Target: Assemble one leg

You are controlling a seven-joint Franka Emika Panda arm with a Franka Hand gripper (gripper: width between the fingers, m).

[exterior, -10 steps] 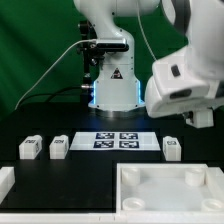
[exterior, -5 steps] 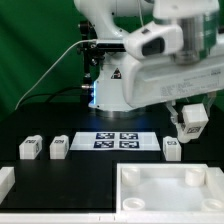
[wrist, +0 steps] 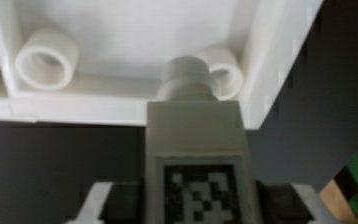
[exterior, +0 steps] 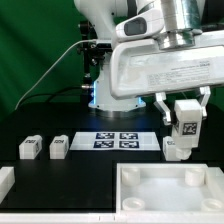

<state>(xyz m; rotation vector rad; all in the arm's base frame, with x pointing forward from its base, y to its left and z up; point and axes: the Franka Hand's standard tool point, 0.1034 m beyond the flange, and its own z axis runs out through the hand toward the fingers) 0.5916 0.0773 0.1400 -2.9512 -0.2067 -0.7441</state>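
Green cloth backs a black tabletop [exterior: 85, 165], with the white robot base [exterior: 112, 88] at twelve o'clock in the exterior view. The two-finger gripper [exterior: 184, 112] hangs at about three o'clock, its jaws closed partway onto a small white plastic leg [exterior: 185, 127] — an elongated post whose blocky end shows a black-and-white square tag to the camera. This leg hangs roughly upright, off the table, over the far edge of a large white square panel [exterior: 160, 198] at five o'clock.

In the wrist view the leg [wrist: 197, 140] runs out from between the pale fingers [wrist: 105, 205] toward the panel [wrist: 140, 20]. Its tip lies at a round corner socket [wrist: 220, 62] — whether it touches, I cannot tell. Another socket [wrist: 48, 65] sits well apart from it.

Two spare legs [exterior: 29, 148] [exterior: 59, 146] lie side by side at nine o'clock, and the flat white marker board [exterior: 120, 139] lies at centre.
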